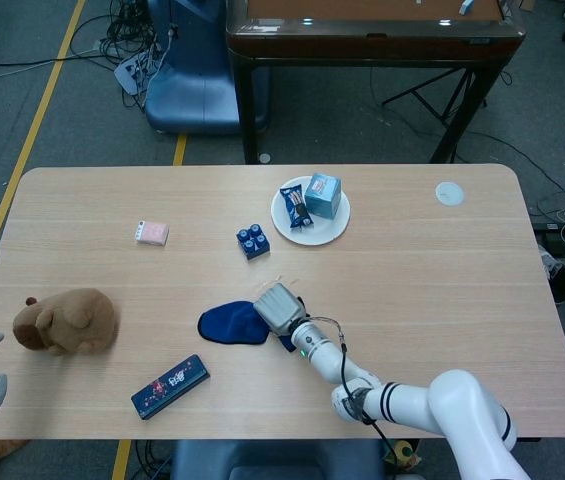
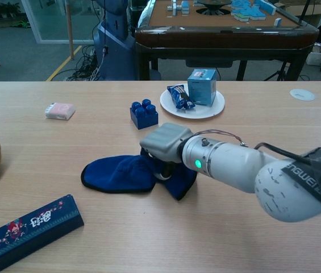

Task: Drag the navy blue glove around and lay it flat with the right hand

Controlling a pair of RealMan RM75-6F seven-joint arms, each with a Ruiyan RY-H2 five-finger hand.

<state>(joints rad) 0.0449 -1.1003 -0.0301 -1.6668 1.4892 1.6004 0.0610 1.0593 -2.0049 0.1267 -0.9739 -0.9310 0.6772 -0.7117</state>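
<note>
The navy blue glove (image 2: 117, 174) lies under my right hand (image 2: 163, 149), its wide end out to my left; my fingers press down on it, their pose hidden.

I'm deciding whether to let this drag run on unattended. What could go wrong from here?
The navy blue glove is bunched and folded under the right hand, so more dragging may leave it creased rather than flat. If the drag heads on toward the patterned box, the glove may push it. The blue brick also sits close behind the hand.
</note>
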